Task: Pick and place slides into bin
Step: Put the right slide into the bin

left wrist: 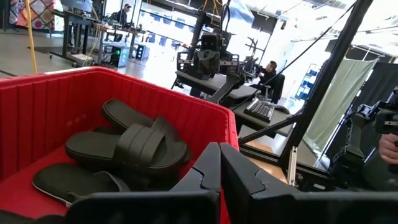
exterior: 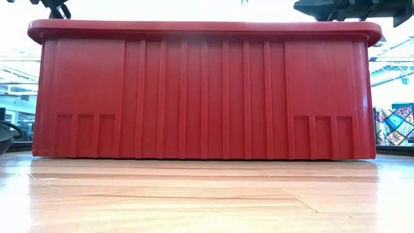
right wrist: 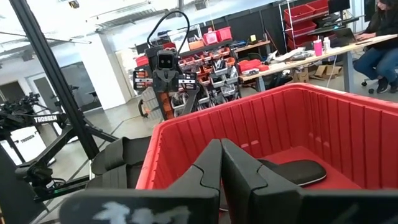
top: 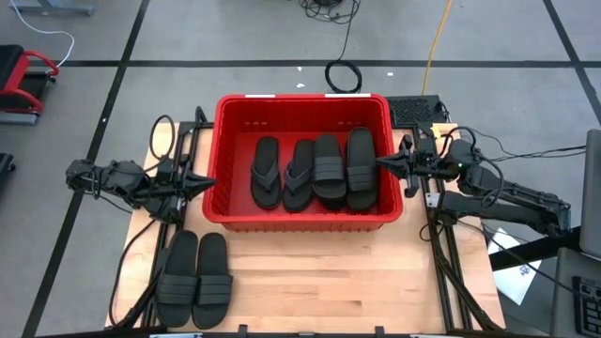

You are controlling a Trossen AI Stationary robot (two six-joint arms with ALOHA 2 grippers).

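The red bin (top: 230,113) stands at the table's middle, holding several black slides (top: 315,172) lying side by side on its floor: two thong flip-flops at left, two band slides at right. Two more band slides (top: 194,278) lie flat on the table at the near left. My left gripper (top: 208,185) is shut and empty, just outside the bin's left wall; its shut fingers show in the left wrist view (left wrist: 219,163). My right gripper (top: 383,162) is shut and empty over the bin's right rim; its shut fingers show in the right wrist view (right wrist: 219,160).
The bin's tall wall (exterior: 207,90) fills the low view. Black frame rails (top: 441,253) run along the table's left and right sides. Bare wood (top: 319,282) lies in front of the bin. People sit at desks in the room behind (right wrist: 379,37).
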